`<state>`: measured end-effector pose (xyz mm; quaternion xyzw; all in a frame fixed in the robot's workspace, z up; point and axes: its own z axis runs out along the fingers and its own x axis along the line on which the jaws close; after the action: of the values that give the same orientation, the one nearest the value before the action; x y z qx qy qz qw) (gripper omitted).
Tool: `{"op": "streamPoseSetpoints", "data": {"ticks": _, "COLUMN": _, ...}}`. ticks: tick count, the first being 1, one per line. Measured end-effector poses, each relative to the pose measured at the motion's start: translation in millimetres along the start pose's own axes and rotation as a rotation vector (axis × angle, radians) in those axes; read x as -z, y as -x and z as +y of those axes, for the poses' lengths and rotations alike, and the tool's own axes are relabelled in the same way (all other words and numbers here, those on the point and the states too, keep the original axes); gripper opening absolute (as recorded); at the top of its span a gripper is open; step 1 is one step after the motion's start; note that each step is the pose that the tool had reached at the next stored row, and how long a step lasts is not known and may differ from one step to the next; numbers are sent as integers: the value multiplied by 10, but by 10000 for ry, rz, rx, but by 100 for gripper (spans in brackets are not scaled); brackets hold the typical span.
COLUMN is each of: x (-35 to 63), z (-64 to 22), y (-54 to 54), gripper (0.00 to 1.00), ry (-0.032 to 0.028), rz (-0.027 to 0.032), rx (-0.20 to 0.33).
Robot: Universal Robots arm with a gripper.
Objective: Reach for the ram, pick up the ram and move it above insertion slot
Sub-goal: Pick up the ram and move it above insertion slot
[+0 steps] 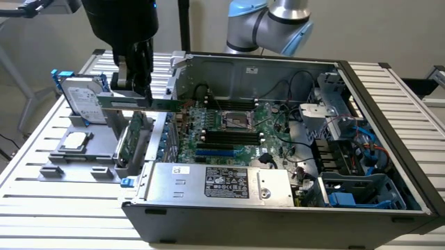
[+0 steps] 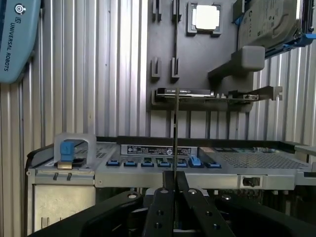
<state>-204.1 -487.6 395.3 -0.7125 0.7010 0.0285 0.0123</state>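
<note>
Your gripper [image 1: 143,89] has its fingers clenched on the ram [image 1: 143,103], a thin green stick held level in the air at the exterior view's left, just beside the far-left corner of the open computer case [image 1: 389,135]. In the wrist view the ram [image 2: 176,128] runs edge-on as a thin line straight out from between the closed fingers [image 2: 167,197], which judging by that is a grip across its flat faces near the middle, likely so that the contact edge hangs free for seating. It hangs above the grey holder tray [image 1: 76,156], where the hard drive [image 1: 87,101] in its blue frame and the larger green card [image 1: 132,138] still stand upright, and a processor [image 1: 75,139] lies flat. The dark memory slots [image 1: 230,136] sit on the motherboard [image 1: 236,130] well apart to the right, so the ram is not yet above them. The gripper body hides the ram's upper edge, and you cannot make out which slot is free.
</note>
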Motion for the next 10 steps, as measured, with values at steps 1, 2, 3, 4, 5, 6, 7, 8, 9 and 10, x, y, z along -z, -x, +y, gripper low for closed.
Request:
{"op": "streamPoseSetpoints", "data": {"ticks": 1, "x": 1, "z": -47, "y": 0, "gripper": 13, "ry": 1, "rz": -3, "rx": -1}}
{"op": "streamPoseSetpoints", "data": {"ticks": 2, "x": 2, "z": -92, "y": -1, "gripper": 13, "ry": 1, "rz": -4, "rx": -1}}
{"op": "streamPoseSetpoints", "data": {"ticks": 3, "x": 2, "z": -137, "y": -2, "gripper": 13, "ry": 0, "rz": -5, "rx": 0}}
{"op": "streamPoseSetpoints", "data": {"ticks": 4, "x": 2, "z": -183, "y": -2, "gripper": 13, "ry": 0, "rz": -5, "rx": 1}}
{"op": "streamPoseSetpoints", "data": {"ticks": 5, "x": 2, "z": -227, "y": -2, "gripper": 13, "ry": 0, "rz": -6, "rx": 0}}
{"op": "streamPoseSetpoints", "data": {"ticks": 6, "x": 2, "z": -272, "y": -3, "gripper": 13, "ry": 0, "rz": -7, "rx": -1}}
{"op": "streamPoseSetpoints", "data": {"ticks": 7, "x": 1, "z": -317, "y": -3, "gripper": 13, "ry": 0, "rz": -7, "rx": 0}}
{"op": "streamPoseSetpoints", "data": {"ticks": 8, "x": 0, "z": -363, "y": -3, "gripper": 13, "ry": 0, "rz": -7, "rx": 1}}
{"op": "streamPoseSetpoints", "data": {"ticks": 9, "x": -2, "z": -411, "y": -3, "gripper": 13, "ry": 0, "rz": -6, "rx": 0}}
{"op": "streamPoseSetpoints", "data": {"ticks": 10, "x": -4, "z": -456, "y": -1, "gripper": 13, "ry": 0, "rz": -6, "rx": -1}}
